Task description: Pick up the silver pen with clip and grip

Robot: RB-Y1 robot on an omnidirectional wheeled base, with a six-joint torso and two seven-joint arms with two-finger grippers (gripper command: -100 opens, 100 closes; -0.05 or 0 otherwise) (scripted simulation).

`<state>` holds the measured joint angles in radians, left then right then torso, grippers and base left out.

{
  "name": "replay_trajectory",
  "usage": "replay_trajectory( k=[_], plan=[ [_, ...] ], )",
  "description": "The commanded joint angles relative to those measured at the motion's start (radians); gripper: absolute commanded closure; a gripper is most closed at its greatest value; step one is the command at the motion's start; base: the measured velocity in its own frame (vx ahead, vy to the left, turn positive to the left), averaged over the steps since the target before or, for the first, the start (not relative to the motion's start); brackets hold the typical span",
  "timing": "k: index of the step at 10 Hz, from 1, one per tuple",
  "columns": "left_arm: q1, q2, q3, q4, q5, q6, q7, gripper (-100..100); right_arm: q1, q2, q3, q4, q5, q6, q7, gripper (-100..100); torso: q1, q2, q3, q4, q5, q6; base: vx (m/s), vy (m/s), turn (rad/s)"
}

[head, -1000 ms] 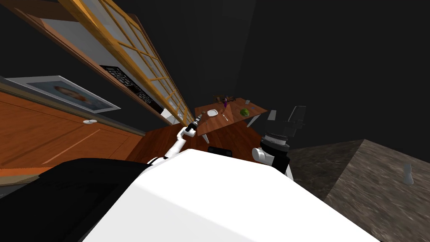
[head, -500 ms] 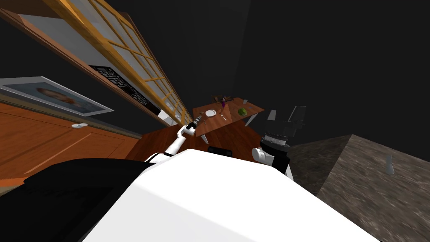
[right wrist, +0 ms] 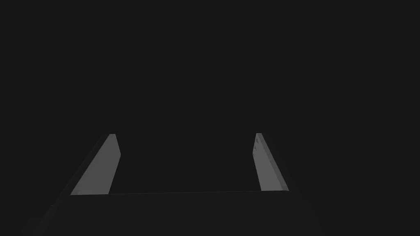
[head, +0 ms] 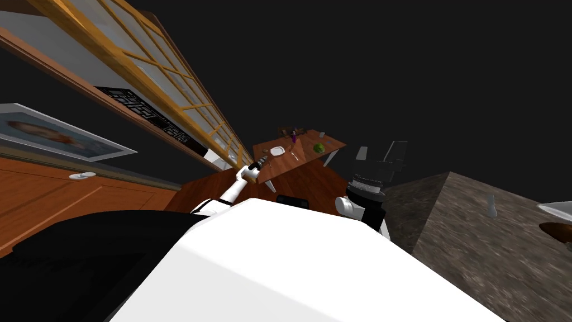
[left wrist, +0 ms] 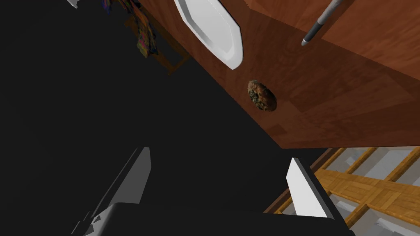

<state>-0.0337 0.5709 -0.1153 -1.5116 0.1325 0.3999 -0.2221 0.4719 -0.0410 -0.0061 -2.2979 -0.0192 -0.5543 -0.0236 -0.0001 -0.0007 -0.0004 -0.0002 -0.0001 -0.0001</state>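
A silver pen (left wrist: 324,20) with a dark grip end lies on the brown wooden table (left wrist: 348,94), beyond a white plate (left wrist: 211,28) and a small brown ring-shaped food item (left wrist: 261,95). My left gripper (left wrist: 218,155) is open and empty, short of the table's edge and well apart from the pen. In the head view the left arm stretches toward the table (head: 304,159), with its gripper (head: 263,162) near the table's near corner. My right gripper (head: 380,151) is raised beside my chest; it stands open (right wrist: 185,135) with nothing in it.
On the table also sit a green round thing (head: 319,148), a purple item (head: 293,136) and a glass (head: 322,134). A grey stone counter (head: 475,251) with a small white bottle (head: 491,208) lies to the right. A wood-framed window wall (head: 167,95) runs along the left.
The whole head view has shifted: I have turned, so the table and wall slid left and the stone counter with its bottle came further in. My right arm keeps its pose; the left has shifted slightly.
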Motion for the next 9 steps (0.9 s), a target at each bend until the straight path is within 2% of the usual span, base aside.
replay_trajectory(
  k=[1,3,4,6,7,9],
  plan=[
    [-0.016,0.015,-0.008,0.035,0.014,0.014,-0.009,-100,0.0,0.0,0.0,0.0,0.0,0.0,0.0,0,0.0,0.0,0.0,0.0,0.0,0.0,0.01,0.002,-0.074],
    [-0.057,0.039,-0.03,0.103,0.041,0.075,-0.041,-100,0.0,0.0,0.0,0.0,0.0,0.0,0.0,0,0.001,0.0,0.0,0.0,0.0,0.0,0.02,0.007,-0.183],
    [-0.057,0.039,-0.03,0.123,0.041,0.075,-0.041,-100,0.0,0.0,0.0,0.0,0.0,0.0,0.0,0,0.001,-0.001,0.0,0.0,0.0,0.0,0.023,0.016,-0.081],
    [-0.093,0.055,-0.052,0.194,0.066,0.13,-0.07,-100,0.0,0.0,0.0,0.0,0.0,0.0,0.0,0,0.001,-0.001,0.0,0.0,0.0,0.0,0.024,0.016,-0.205],
    [-0.093,0.055,-0.052,0.209,0.066,0.13,-0.07,-100,0.0,0.0,0.0,0.0,0.0,0.0,0.0,0,0.001,-0.001,-0.001,0.0,0.0,0.0,0.018,0.024,-0.083],
    [-0.123,0.065,-0.075,0.282,0.091,0.178,-0.097,-100,0.0,0.0,0.0,0.0,0.0,0.0,0.0,0,0.002,0.0,0.0,0.0,0.0,0.0,0.022,0.025,-0.191]
  ],
)
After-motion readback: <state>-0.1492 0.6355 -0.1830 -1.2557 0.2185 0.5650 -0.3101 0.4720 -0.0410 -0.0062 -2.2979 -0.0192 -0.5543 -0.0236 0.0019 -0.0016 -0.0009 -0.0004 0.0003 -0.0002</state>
